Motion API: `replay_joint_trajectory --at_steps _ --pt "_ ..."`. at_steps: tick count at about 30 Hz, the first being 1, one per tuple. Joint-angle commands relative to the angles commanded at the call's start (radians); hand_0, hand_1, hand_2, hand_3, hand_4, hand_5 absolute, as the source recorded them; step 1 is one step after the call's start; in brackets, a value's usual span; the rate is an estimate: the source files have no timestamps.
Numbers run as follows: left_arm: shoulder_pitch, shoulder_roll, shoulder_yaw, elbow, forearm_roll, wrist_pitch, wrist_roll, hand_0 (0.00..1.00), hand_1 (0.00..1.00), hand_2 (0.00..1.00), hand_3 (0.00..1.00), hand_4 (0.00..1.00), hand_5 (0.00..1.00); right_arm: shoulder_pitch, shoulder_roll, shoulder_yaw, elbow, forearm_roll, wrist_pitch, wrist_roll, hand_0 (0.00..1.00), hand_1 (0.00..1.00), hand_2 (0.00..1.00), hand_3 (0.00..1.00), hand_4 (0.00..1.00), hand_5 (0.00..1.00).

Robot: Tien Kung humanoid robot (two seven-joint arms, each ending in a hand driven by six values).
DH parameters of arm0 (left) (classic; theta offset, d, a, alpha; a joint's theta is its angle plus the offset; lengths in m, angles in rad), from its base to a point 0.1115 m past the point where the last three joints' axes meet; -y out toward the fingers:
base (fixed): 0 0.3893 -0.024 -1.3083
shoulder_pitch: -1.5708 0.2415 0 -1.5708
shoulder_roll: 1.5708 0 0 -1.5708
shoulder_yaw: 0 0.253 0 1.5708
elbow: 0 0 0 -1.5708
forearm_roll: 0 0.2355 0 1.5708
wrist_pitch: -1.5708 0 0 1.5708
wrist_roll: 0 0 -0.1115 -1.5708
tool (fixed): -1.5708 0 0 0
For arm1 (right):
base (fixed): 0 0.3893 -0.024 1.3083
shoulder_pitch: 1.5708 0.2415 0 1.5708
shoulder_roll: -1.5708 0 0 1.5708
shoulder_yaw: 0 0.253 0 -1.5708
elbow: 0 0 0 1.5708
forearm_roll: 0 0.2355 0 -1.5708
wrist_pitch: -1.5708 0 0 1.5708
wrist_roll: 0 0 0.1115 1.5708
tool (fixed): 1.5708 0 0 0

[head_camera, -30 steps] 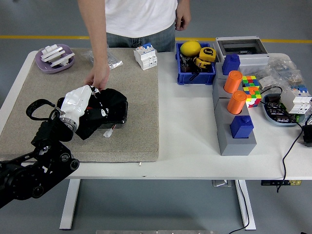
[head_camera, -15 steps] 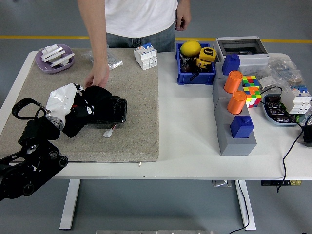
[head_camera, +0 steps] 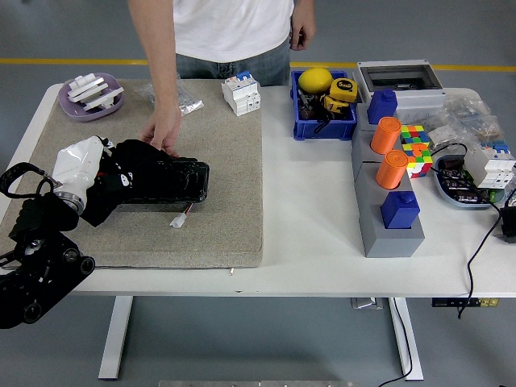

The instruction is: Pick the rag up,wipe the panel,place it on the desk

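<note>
On the beige mat (head_camera: pixel 226 201) lies a black panel (head_camera: pixel 184 181). Over its left end is a black rag (head_camera: pixel 133 171), pressed down under my left hand (head_camera: pixel 97 181). That hand has a white back and its fingers are curled on the rag. The left arm comes in from the lower left corner. A person at the far side rests a hand (head_camera: pixel 165 133) on the panel's far edge. My right hand is out of view.
A purple dish (head_camera: pixel 90 98) and a white breaker (head_camera: pixel 241 93) stand at the mat's far edge. A small white connector (head_camera: pixel 179 219) lies just in front of the panel. A blue bin (head_camera: pixel 324 114), a grey stand (head_camera: pixel 385 216) with orange cylinders and a colour cube (head_camera: pixel 415 149) sit to the right.
My left hand has slid the rag leftward along the panel, and the arm drew back toward the left edge. The person's hand stays on the panel.
</note>
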Motion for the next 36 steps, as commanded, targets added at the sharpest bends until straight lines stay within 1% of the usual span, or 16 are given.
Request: replay_joint_trajectory --at_steps 9,15,21,26,36 --pt "0.006 0.020 -0.027 0.019 0.005 -0.001 -0.006 0.323 0.155 0.462 0.475 0.401 0.002 0.001 0.000 -0.006 0.001 0.007 0.003 0.005 0.708 0.696 0.694 0.639 0.998 0.554" --pt "0.008 0.027 -0.045 0.035 0.007 0.003 -0.008 0.324 0.156 0.464 0.476 0.408 0.002 0.001 -0.001 -0.005 0.001 0.007 0.004 0.006 0.708 0.697 0.694 0.639 0.998 0.554" --pt "0.012 0.030 -0.053 0.033 0.012 0.004 -0.006 0.325 0.156 0.464 0.479 0.415 0.002 0.001 0.000 -0.003 0.001 -0.004 0.005 0.004 0.708 0.697 0.694 0.639 0.998 0.553" --pt "0.006 0.024 -0.042 0.027 0.005 0.006 -0.009 0.324 0.156 0.463 0.478 0.412 0.002 0.003 0.001 -0.006 0.001 -0.006 0.006 0.006 0.709 0.697 0.694 0.640 0.998 0.552" --pt "-0.013 -0.007 0.022 0.021 -0.020 0.010 -0.013 0.324 0.156 0.463 0.479 0.415 0.002 0.005 0.000 -0.006 0.000 -0.013 0.006 0.005 0.709 0.697 0.695 0.639 0.998 0.552"
